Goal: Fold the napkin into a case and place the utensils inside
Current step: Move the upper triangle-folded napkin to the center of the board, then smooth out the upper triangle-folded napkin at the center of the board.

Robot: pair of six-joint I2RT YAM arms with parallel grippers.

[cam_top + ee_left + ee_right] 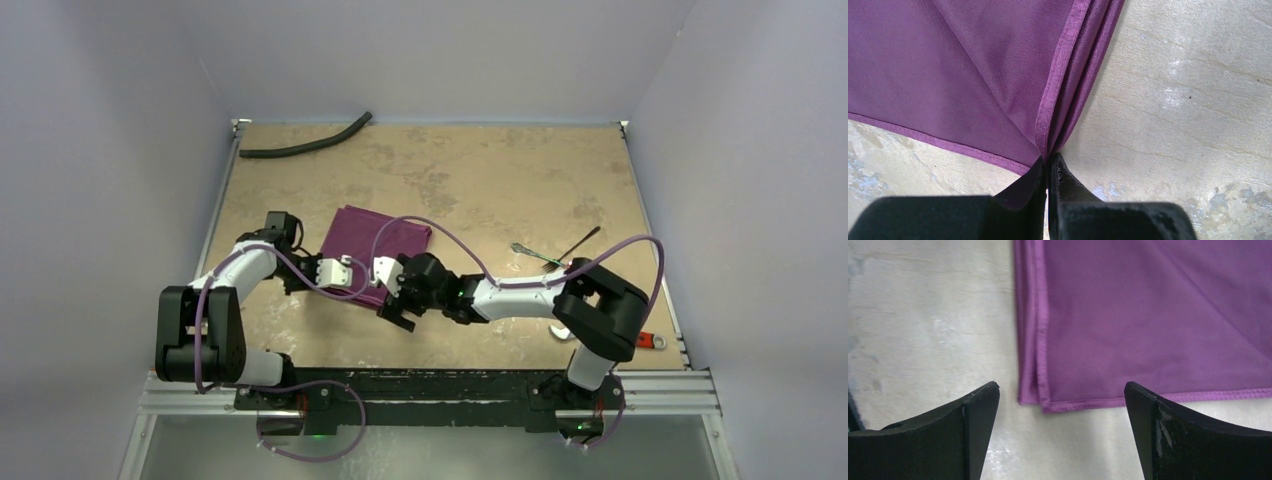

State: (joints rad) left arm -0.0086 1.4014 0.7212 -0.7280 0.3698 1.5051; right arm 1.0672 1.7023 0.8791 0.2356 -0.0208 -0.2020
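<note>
The plum-purple napkin lies folded in layers on the table left of centre. My left gripper is at its near edge. In the left wrist view the gripper is shut on the bunched hem of the napkin. My right gripper is just right of the left one, at the napkin's near corner. The right wrist view shows it open and empty, with a layered corner of the napkin just ahead between its fingertips. The silvery fork and dark-handled spoon lie to the right.
A long black hose lies at the back left edge. A red-handled tool sits near the front right corner, partly behind the right arm. Grey walls close in the table on three sides.
</note>
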